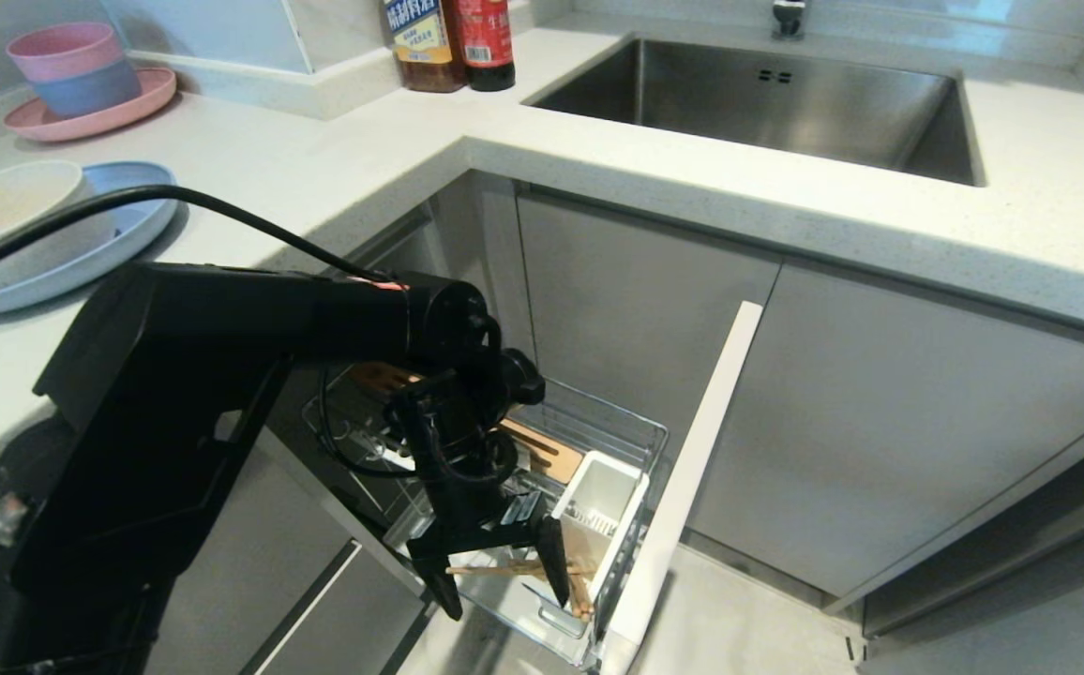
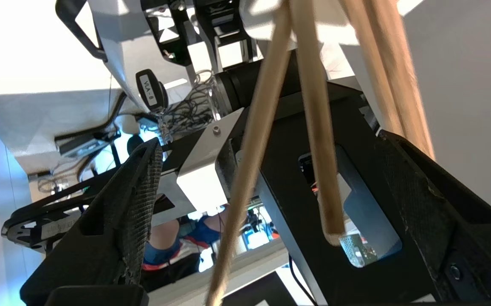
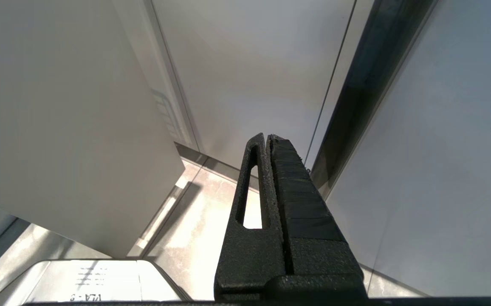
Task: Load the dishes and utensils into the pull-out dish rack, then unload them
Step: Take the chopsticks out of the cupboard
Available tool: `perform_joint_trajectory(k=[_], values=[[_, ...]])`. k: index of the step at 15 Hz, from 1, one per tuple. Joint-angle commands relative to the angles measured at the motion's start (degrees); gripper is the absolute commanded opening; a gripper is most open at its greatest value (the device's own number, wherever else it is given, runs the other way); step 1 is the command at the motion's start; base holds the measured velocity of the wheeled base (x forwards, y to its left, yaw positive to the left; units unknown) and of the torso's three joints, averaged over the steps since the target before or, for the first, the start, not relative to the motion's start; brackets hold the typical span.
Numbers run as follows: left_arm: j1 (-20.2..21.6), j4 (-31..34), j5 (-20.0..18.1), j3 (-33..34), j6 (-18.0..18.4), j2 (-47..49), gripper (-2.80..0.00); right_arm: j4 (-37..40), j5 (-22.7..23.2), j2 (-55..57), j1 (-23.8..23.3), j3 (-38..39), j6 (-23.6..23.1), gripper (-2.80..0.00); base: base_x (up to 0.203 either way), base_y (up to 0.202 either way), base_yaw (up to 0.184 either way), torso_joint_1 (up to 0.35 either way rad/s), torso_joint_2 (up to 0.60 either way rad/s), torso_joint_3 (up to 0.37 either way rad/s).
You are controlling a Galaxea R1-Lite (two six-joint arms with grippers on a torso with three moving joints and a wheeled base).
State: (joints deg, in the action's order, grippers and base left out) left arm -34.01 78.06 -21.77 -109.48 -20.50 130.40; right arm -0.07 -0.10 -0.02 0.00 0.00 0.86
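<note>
Chopsticks (image 1: pixel 514 569) low in the pull-out rack (image 1: pixel 598 441).
Left gripper (image 1: pixel 502 586) is spread wide around them, not squeezing; right gripper (image 3: pixel 271 142) is pressed closed.

A pale speckled counter (image 1: pixel 336 178) wraps round a corner, with a steel sink (image 1: pixel 767 103) sunk into its far run and the base of a tap (image 1: pixel 789 17) just behind it. Two sauce bottles (image 1: pixel 448 42) stand side by side near the sink's left edge. At far left, a pink plate (image 1: pixel 143 98) carries stacked bowls (image 1: pixel 78 67) (pink on blue). Grey cabinet doors (image 1: pixel 889 441) line the front below.
</note>
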Motion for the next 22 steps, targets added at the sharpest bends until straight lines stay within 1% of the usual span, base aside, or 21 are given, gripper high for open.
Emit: perform_joint_trajectory(k=[1, 20, 21, 22], values=[[0.0, 0.43, -0.11, -0.03, -0.15, 1.09, 0.0, -0.01, 0.01, 0.02, 0.0, 0.09, 0.02, -2.8, 0.0, 0.0, 0.0, 0.0, 0.0, 0.0], [0.44, 0.87, -0.02, -0.29, 0.03, 2.23, 0.0, -0.01, 0.01, 0.02, 0.0, 0.09, 0.02, -2.8, 0.0, 0.0, 0.0, 0.0, 0.0, 0.0], [0.44, 0.87, -0.02, -0.3, 0.11, 2.31, -2.8, -0.01, 0.01, 0.02, 0.0, 0.09, 0.02, -2.8, 0.0, 0.0, 0.0, 0.0, 0.0, 0.0], [0.44, 0.78, -0.02, -0.36, 0.02, 2.36, -2.8, -0.01, 0.01, 0.02, 0.0, 0.09, 0.02, -2.8, 0.0, 0.0, 0.0, 0.0, 0.0, 0.0]])
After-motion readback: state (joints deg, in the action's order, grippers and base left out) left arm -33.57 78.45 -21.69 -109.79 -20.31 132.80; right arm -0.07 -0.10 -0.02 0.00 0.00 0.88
